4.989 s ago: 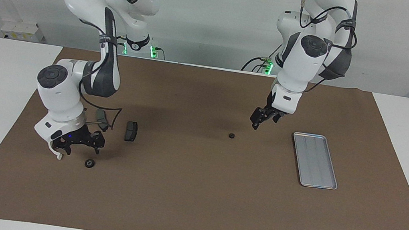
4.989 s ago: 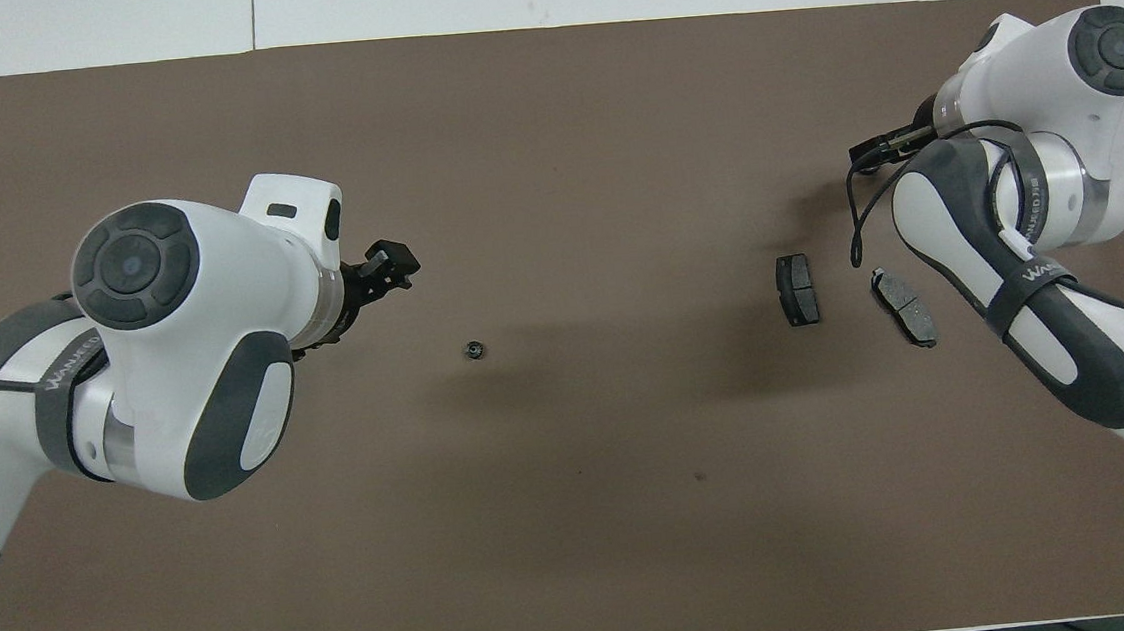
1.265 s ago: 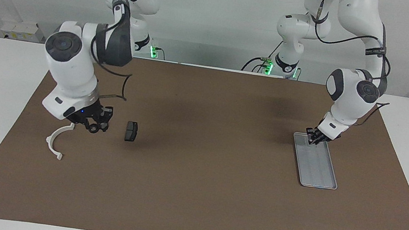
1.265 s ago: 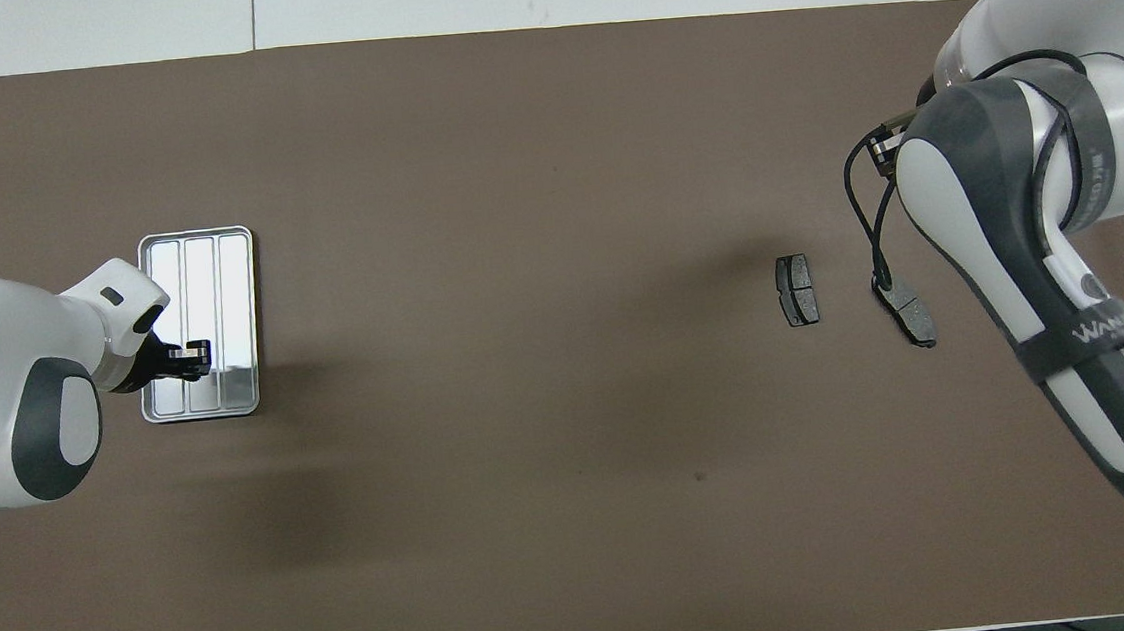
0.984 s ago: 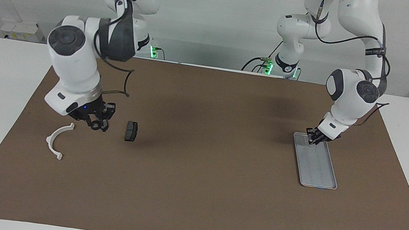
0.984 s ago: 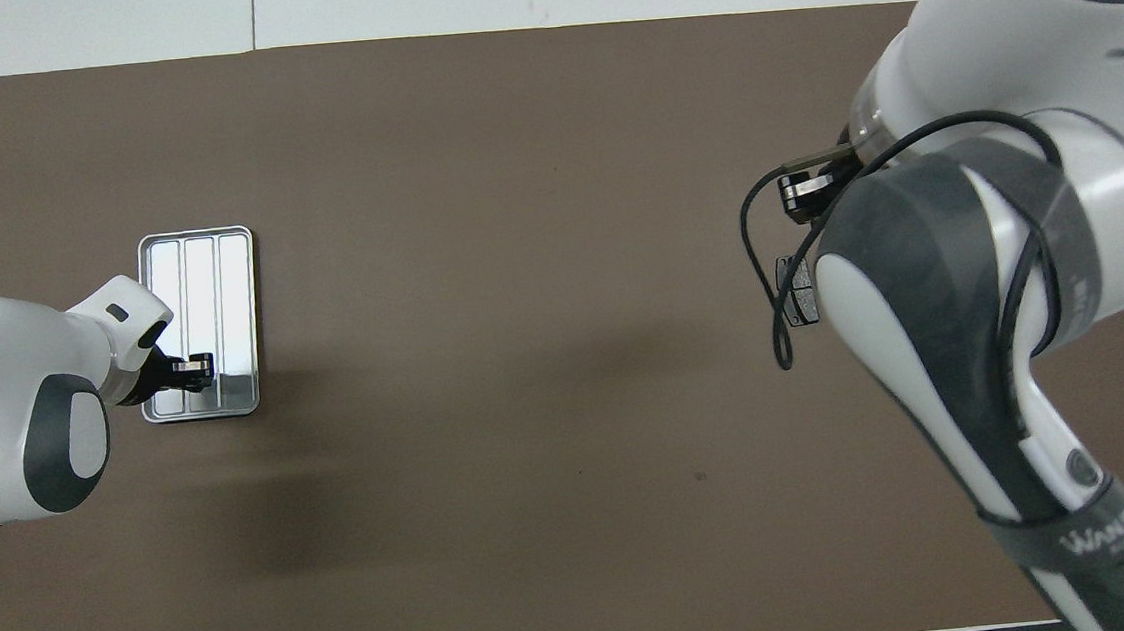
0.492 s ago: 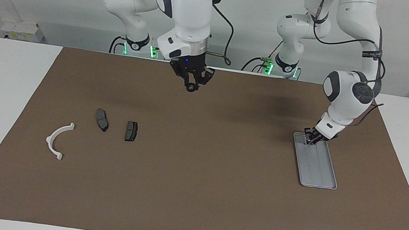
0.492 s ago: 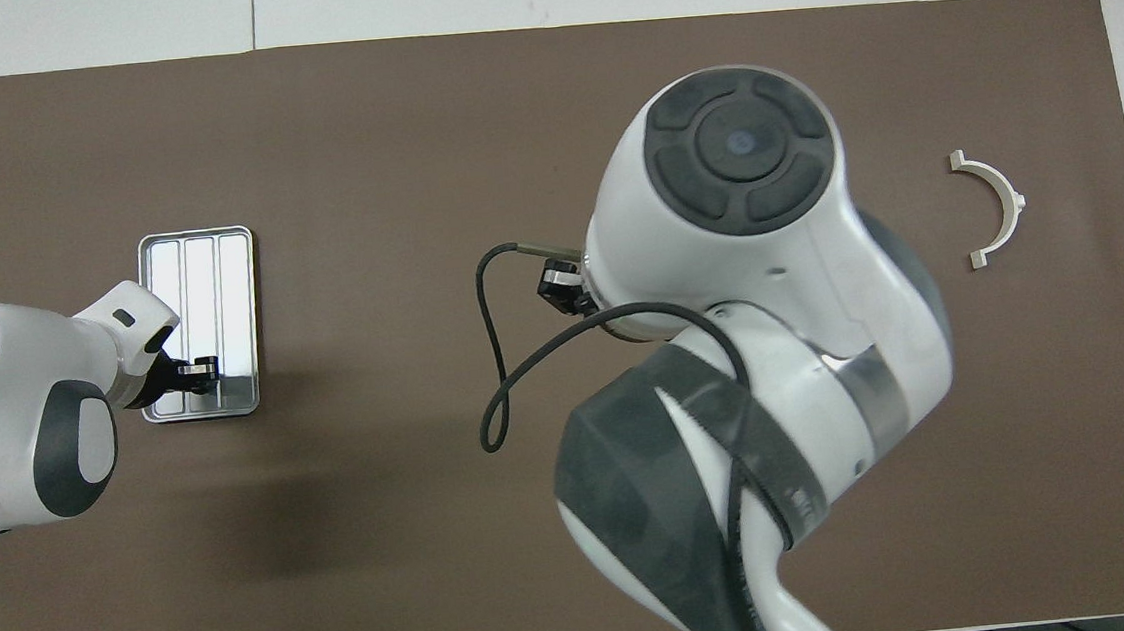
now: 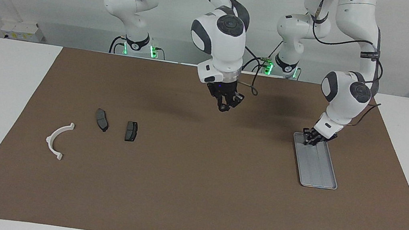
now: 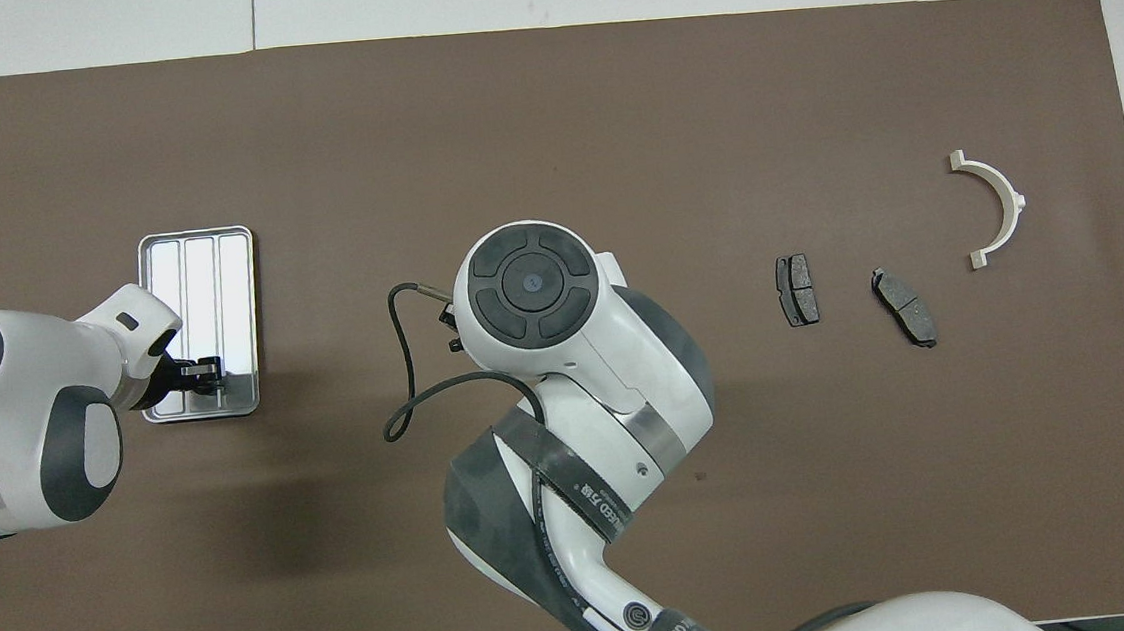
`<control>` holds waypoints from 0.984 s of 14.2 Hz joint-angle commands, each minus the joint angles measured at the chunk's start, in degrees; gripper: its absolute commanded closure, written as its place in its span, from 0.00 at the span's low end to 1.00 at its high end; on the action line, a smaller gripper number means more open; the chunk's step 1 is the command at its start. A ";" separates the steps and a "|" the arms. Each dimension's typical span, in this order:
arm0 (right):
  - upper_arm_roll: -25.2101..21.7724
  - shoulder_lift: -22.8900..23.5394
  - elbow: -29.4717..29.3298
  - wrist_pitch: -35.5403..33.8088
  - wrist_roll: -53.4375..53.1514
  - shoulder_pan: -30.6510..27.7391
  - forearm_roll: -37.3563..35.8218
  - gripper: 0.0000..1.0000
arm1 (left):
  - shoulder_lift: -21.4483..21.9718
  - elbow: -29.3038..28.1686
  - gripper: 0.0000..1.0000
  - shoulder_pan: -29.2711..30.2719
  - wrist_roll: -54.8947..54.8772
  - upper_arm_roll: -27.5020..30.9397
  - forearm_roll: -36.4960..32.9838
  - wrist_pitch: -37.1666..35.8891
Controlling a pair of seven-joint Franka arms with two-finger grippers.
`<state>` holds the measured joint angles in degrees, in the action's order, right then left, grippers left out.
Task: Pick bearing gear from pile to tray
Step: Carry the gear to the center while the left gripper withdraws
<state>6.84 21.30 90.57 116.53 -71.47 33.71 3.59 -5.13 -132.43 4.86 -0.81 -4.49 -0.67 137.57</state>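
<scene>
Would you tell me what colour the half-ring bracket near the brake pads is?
The half-ring bracket is white; the overhead view shows it best.

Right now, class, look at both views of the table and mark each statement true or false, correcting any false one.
1. The tray lies on the brown mat toward the left arm's end of the table. True.
2. The two brake pads lie in the tray. False: they lie on the mat toward the right arm's end.
3. The left gripper is at the tray's end nearer to the robots. True.
4. The white bracket is stacked on a brake pad. False: it lies apart from both, beside them on the mat.
5. The right gripper rests on the white bracket. False: it is in the air over bare mat, between the pads and the tray.
</scene>
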 commanded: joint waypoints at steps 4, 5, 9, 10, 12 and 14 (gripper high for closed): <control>-0.43 7.69 3.30 13.09 -5.96 3.38 -4.10 1.00 | 4.60 20.32 0.00 0.68 -0.59 -0.08 0.06 -30.19; -0.43 8.75 3.30 14.41 -6.05 3.56 -4.46 1.00 | 4.78 23.94 0.00 0.76 -0.68 -0.08 0.06 -35.21; -0.43 11.39 3.56 18.91 -6.40 3.04 -4.91 1.00 | 8.55 28.10 0.00 0.76 0.02 0.10 0.14 -40.80; -0.51 11.48 3.65 19.08 -6.23 3.03 -4.91 1.00 | 8.56 28.19 0.00 0.68 0.11 0.27 0.14 -41.06; -0.51 11.49 3.65 19.00 -6.32 2.86 -4.91 0.97 | 7.69 28.19 0.00 -1.51 0.89 2.62 0.23 -40.37; -0.69 11.49 3.39 18.56 -6.49 2.77 -4.91 0.01 | 7.42 28.19 0.00 -6.69 3.26 6.85 1.37 -39.40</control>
<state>5.88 33.07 94.01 134.95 -76.62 37.04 -0.10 3.11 -104.56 2.65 0.22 -1.55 -0.24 97.66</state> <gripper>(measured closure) 0.608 0.000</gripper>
